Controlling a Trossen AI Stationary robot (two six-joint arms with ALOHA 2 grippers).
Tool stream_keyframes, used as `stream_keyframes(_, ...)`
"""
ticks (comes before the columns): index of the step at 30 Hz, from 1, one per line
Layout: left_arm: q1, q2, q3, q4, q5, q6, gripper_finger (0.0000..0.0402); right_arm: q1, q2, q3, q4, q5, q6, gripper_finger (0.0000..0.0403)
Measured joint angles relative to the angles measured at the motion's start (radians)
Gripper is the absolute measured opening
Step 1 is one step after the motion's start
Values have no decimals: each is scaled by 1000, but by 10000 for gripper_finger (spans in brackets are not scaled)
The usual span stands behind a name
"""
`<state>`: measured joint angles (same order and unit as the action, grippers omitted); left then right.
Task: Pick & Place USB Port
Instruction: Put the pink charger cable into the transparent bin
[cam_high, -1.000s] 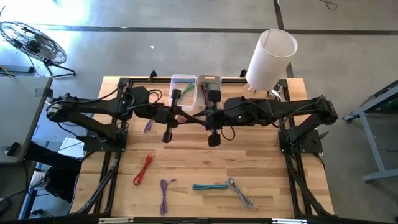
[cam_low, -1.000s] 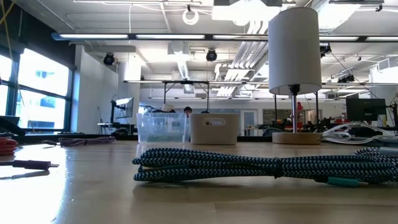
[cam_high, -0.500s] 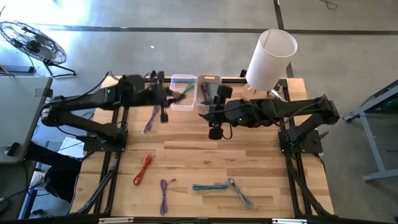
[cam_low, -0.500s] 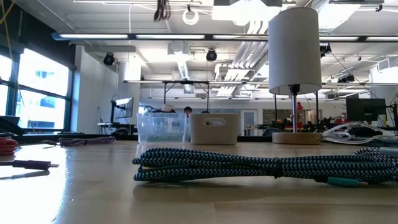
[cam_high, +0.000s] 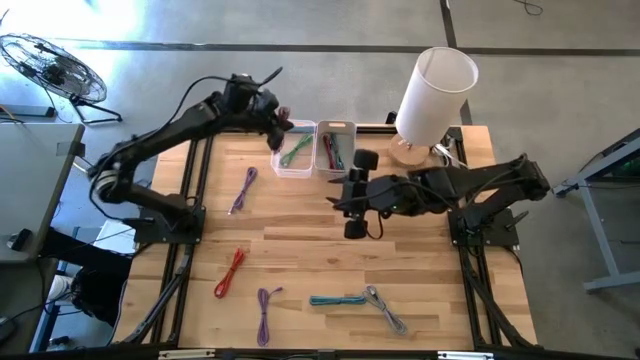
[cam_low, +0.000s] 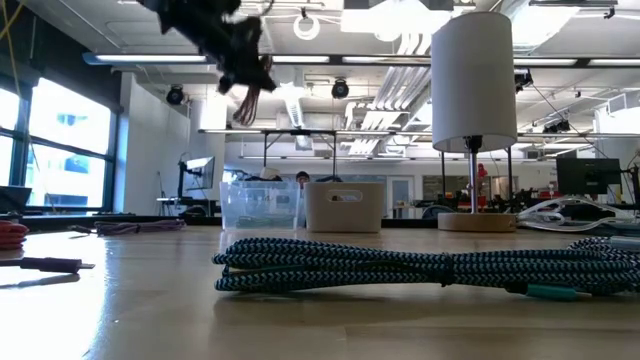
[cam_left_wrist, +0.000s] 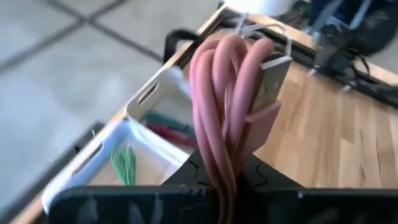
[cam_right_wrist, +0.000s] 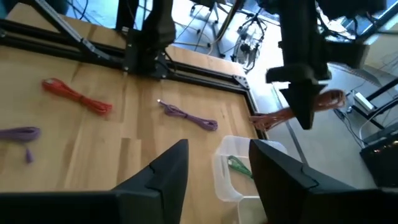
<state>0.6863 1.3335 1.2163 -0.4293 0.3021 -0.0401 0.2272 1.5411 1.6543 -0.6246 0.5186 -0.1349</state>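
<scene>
High view: the left gripper is raised at the tabletop's far edge, just beside the clear bin, clenched on a coiled pink USB cable; the bin lies directly toward the table centre from it. The right gripper waits mid-table, fingers parted and empty. Low view: the cable hangs high above the bins. Left wrist view: the cable's long axis runs vertically, and a green cable is already in the bin.
</scene>
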Motion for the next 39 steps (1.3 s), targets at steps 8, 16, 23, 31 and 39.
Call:
stream_keyframes(8, 27, 144, 0, 19, 43, -43, 6, 29, -11, 0, -46, -2, 34, 134)
stream_keyframes(16, 44, 260, 0, 35, 47, -40, 6, 35, -12, 0, -50, -10, 34, 118)
stream_keyframes(23, 54, 289, -1, 70, 84, -17, 52, 35, -12, 0, -50, -1, 48, 132)
stream_keyframes(31, 54, 289, 0, 62, 81, 6, 96, 35, -12, 0, -49, -1, 38, 164)
stream_keyframes(39, 54, 289, 0, 10, 84, 22, 101, 35, -12, 0, -54, -2, 38, 174)
